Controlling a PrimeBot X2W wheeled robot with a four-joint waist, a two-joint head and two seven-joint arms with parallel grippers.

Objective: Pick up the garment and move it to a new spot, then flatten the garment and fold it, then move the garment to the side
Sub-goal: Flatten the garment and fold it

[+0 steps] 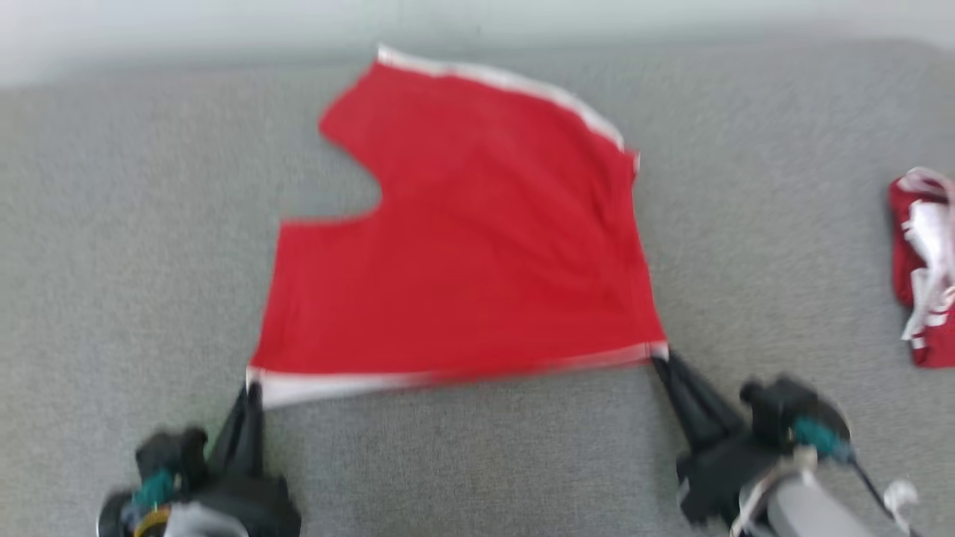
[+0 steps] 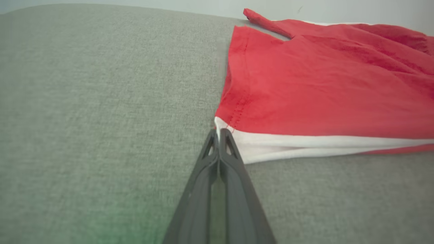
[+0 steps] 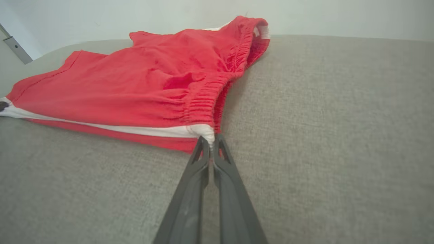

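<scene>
Across the grey fabric surface [image 1: 112, 261], spread out flat: red garment [image 1: 477, 246], white-striped near edge pulled straight. Pinched tight at its hem corner by left gripper [image 1: 254, 388], at its waistband corner by right gripper [image 1: 659, 359]. Far right, well apart: folded red-and-white cloth [image 1: 923, 261].

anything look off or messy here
Nothing damaged or spilled. The red shorts lie spread out, near corners pinched by the left gripper and right gripper. A folded red-and-white garment sits at the right.
</scene>
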